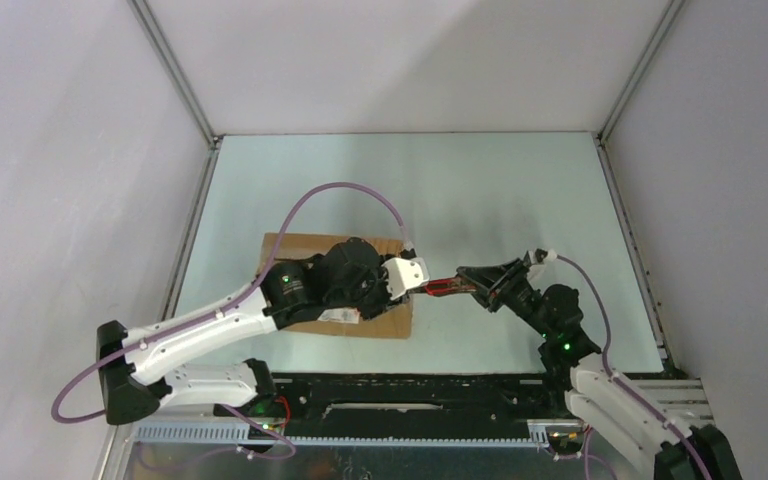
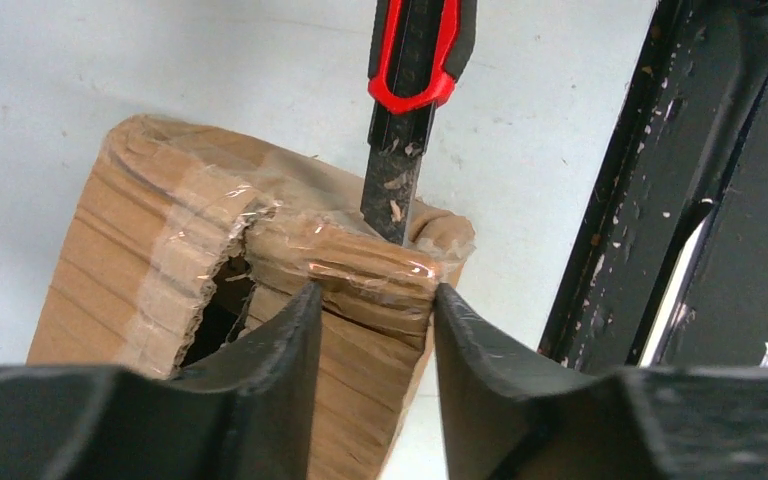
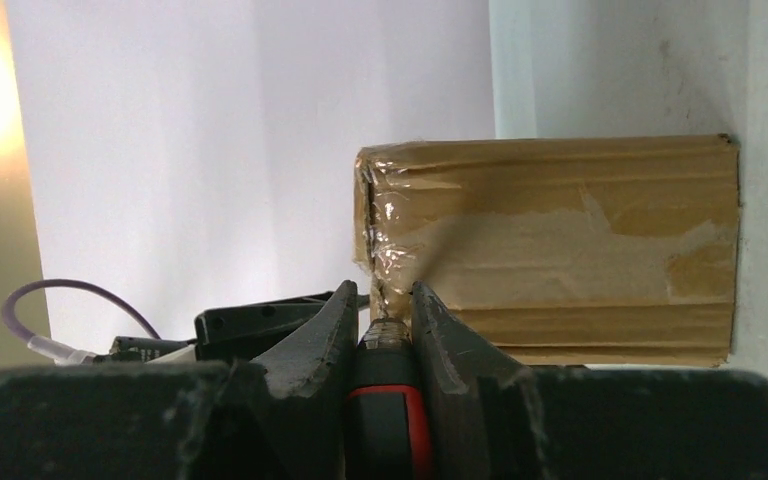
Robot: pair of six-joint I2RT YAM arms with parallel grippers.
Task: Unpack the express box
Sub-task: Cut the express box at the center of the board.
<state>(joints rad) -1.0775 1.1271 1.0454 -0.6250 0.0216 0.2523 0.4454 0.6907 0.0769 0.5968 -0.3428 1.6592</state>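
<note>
The oblong brown corrugated cardboard express box (image 1: 292,250) stands upright on the pale green counter (image 1: 500,190), left of centre and in front of the left arm, with clear tape over its seams. Its right-hand end is crumpled and torn, with a dark hole open beside the taped ridge.

The left pincer (image 2: 372,300) sits at that end, its two fingers partly apart on either side of the crushed ridge. Whether they press the cardboard or only flank it, I cannot tell. The right pincer (image 3: 380,300) is clamped on a red-and-black utility knife (image 2: 410,60), whose blade tip meets the tape at the top of the same end.

The box looks light and likely to slide on the smooth counter under a blade's push, so it needs bracing. Its long panels seem stiff, but the torn end is soft and would probably fold or rip further if squeezed. The glossy tape may be slippery under the fingers. A firmer hold would be on bare cardboard across a sound corner or the long side walls, clear of the blade's path
</note>
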